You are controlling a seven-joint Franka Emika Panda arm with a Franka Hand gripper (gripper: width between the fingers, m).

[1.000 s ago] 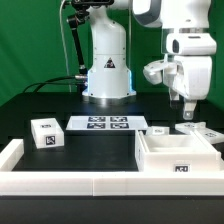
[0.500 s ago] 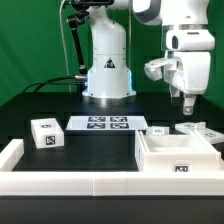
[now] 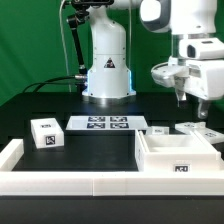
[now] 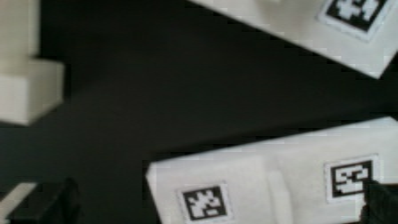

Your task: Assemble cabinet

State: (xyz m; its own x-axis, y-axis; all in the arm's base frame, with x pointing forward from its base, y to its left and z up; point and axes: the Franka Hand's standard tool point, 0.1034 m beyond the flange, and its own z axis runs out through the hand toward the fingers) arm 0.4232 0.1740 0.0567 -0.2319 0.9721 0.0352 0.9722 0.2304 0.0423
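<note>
The cabinet (image 3: 178,156) is a big open white box with a tag on its front, at the front of the exterior view's right. My gripper (image 3: 182,99) hangs in the air above and behind it, over small white tagged parts (image 3: 197,130). It holds nothing. In the wrist view two dark fingers show at the picture's bottom corners. Two tagged white pieces (image 4: 222,190) lie on the black table below, with nothing between the jaws, which look open.
A small white tagged box (image 3: 45,132) sits at the exterior view's left. The marker board (image 3: 105,124) lies in front of the robot base (image 3: 107,70). A flat white piece (image 3: 158,128) lies beside it. A low white border rail (image 3: 70,182) runs along the front.
My gripper has sunk slightly and shifted toward the exterior view's right. Nothing on the table has moved.
</note>
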